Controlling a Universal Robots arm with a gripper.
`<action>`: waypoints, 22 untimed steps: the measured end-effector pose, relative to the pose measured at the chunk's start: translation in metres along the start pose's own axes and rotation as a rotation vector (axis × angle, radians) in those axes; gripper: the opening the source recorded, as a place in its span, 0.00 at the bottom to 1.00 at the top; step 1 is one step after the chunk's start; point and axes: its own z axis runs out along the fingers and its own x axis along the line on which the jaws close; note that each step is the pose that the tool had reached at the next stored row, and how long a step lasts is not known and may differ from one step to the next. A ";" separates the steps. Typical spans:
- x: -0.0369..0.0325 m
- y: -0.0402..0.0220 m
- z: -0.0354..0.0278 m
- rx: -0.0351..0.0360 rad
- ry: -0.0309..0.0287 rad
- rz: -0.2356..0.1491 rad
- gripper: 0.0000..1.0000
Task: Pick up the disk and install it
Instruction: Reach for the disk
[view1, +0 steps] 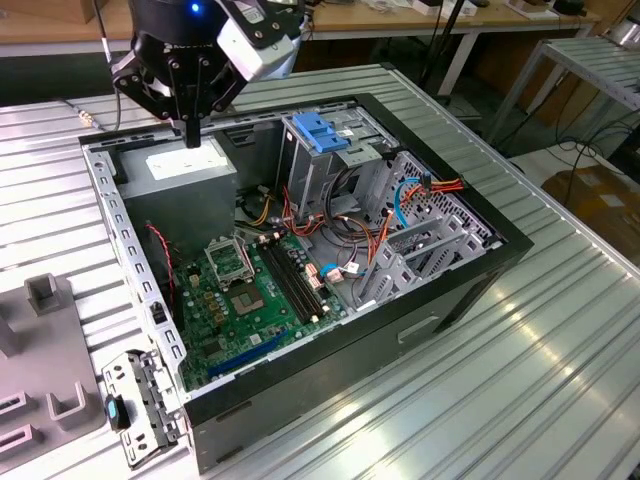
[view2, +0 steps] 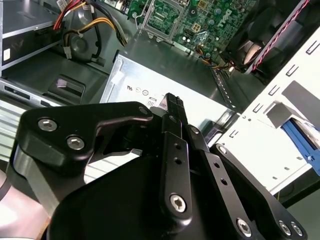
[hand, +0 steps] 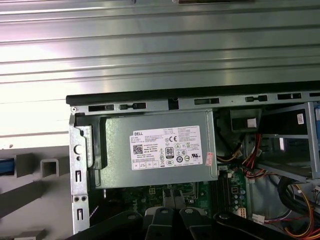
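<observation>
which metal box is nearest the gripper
The grey power supply with the white sticker, just below the gripper; the blue-topped drive cage sits to the exterior view's right.

The robot's black metal gripper (view1: 192, 138) hangs at the top of the exterior view, toward the exterior view's left, and points straight down. Its two thin black fingers (view1: 190, 110) are pressed close together, with nothing between them. Black link bars (view1: 150, 85) spread out on both sides above the fingers, like bent elbows. Above them sits the round black wrist (view1: 175, 25), where a small blue light (view1: 195, 8) glows. A white and grey box-shaped camera (view1: 255, 40) is fixed to the side of the wrist. In the second wrist view the fingers (view2: 172, 130) meet at one dark tip, and the link bars (view2: 80, 130) with silver screws fan out behind them. In the first wrist view the rounded ends of the link bars (hand: 162, 220) line up side by side.
</observation>
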 end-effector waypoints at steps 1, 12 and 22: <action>0.0003 0.0000 0.0000 0.0000 0.0000 0.000 0.11; 0.0046 -0.0004 0.0000 0.0000 0.0000 0.000 0.11; 0.0099 -0.0008 -0.0001 0.0000 0.0000 0.000 0.11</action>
